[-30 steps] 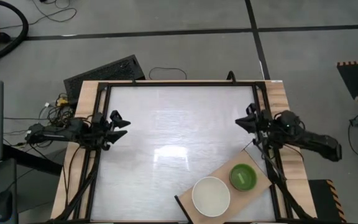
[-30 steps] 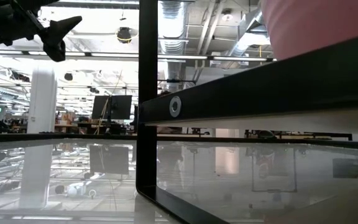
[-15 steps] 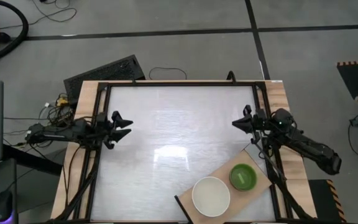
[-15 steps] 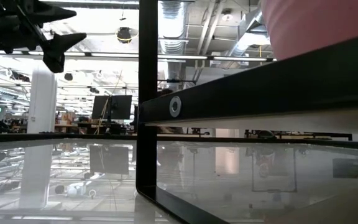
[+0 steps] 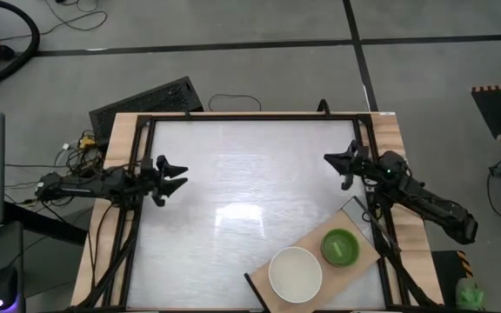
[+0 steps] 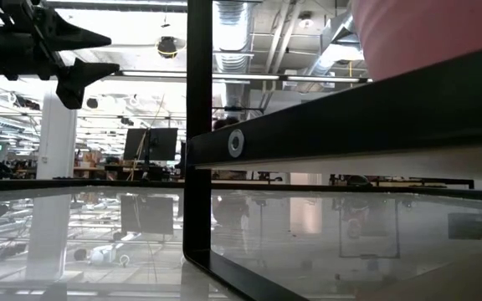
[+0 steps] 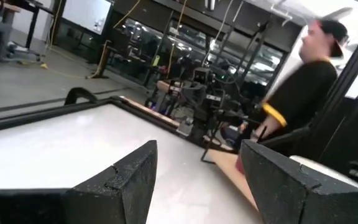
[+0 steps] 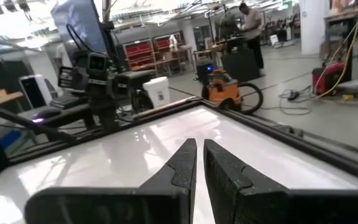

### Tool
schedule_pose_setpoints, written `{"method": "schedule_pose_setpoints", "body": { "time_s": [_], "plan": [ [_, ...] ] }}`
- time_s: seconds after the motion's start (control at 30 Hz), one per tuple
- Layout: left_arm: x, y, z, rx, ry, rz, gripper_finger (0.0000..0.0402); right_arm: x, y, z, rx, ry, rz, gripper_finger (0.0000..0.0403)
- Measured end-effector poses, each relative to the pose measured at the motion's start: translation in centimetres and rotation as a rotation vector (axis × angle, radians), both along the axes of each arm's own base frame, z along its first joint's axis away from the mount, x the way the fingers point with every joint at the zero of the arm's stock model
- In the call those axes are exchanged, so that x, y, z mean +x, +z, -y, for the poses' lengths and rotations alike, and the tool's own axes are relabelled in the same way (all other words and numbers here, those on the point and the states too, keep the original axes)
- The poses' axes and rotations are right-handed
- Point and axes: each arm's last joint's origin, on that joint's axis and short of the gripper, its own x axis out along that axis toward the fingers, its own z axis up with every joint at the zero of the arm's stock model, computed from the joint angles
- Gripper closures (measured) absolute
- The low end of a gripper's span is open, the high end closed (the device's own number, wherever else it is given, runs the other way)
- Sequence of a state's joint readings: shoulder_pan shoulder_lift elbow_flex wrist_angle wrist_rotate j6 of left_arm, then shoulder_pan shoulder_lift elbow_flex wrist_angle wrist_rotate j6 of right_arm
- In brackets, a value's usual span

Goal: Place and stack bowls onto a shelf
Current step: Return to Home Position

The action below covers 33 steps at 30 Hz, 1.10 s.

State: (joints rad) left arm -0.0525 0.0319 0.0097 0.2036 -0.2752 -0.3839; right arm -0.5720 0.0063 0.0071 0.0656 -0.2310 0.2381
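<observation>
We see two bowls on the shelf (image 5: 351, 223), a light-wood board lying at an angle on the table's right side, at the lower edge of the high view. The white bowl (image 5: 295, 275) sits toward the board's left end and the green bowl (image 5: 340, 248) is just beside it toward the right end; we cannot tell whether their rims touch. From straight above only these top bowls show, so we cannot tell what sits under either. Both arms are clear of the shelf. The right gripper (image 5: 327, 158) hovers over the table's right side, apart from the green bowl and pointing toward the middle. Its wrist view shows the fingers (image 8: 182, 163) drawn together with only a sliver between them, holding nothing. The left gripper (image 5: 181, 175) hovers over the left side, facing it across the glossy white table (image 5: 250, 130). Its fingers (image 7: 129, 177) stand wide apart and are empty. A large black slab (image 5: 146, 103) lies just past the table's far left corner. In the left wrist view a blurred person (image 7: 303, 93) in a dark top stands beyond the table, and the right wrist view shows an orange vacuum (image 8: 219, 87) on the floor.
</observation>
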Motion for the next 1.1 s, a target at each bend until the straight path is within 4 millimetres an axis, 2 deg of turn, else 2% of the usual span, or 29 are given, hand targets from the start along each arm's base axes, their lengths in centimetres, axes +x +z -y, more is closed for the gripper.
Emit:
{"method": "schedule_pose_setpoints", "body": {
  "time_s": [0.4, 0.67, 0.93, 1.1],
  "plan": [
    [0.1, -1.1, -0.3, 0.016, 0.101, -0.116, 0.0182, 0.3, -0.4, -0.1, -0.151, 0.018, -0.096, 0.0344],
    [0.1, -1.2, -0.3, 0.002, 0.099, -0.125, 0.0182, 0.9, -1.4, 0.3, -0.072, 0.037, -0.191, 0.0344],
    [0.1, -1.2, -0.3, -0.001, 0.099, -0.125, 0.0182, 1.3, -0.9, -0.5, -0.094, 0.254, -0.133, 0.0344],
    [0.1, -1.3, -0.3, -0.002, 0.098, -0.125, 0.0182, 1.5, -0.5, -1.2, -0.105, 0.331, -0.085, 0.0344]
  ]
}}
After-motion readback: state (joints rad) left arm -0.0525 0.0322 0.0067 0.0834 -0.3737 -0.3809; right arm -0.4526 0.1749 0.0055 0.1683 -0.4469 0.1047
